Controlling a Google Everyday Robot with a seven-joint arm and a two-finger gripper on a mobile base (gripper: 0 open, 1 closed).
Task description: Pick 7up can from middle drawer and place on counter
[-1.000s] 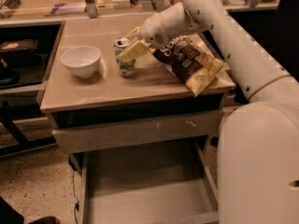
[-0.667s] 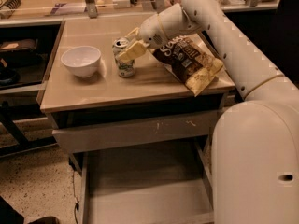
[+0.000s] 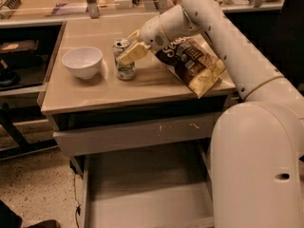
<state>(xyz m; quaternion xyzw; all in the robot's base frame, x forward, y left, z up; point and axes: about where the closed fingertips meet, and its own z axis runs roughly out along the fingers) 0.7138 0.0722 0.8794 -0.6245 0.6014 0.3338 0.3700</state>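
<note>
Stillness marks this moment: almost nothing differs from a second ago. We see the can standing upright on the table, near the middle, slightly left of where it was before. The gripper is at the can's upper half, reaching in from the right at the end of the arm, and it has not lifted or pulled back. Its pale fingers are opening around the can, one lying across the front of it and the other just showing behind the rim.

Another change we can make out is that the robot's white base, filling the lower right, takes up slightly more of the view than it did.

A white bowl sits just left of the can, apart from it. A dark snack bag lies to the right, under the arm. Below the table, the drawer is pulled out and its flat floor is bare.

We judge that the can has been carried up from the drawer and set down, so the task is nearly done. What remains is to finish letting go and draw back without tipping the can. We think the bowl is close enough to matter if the can is nudged left.
</note>
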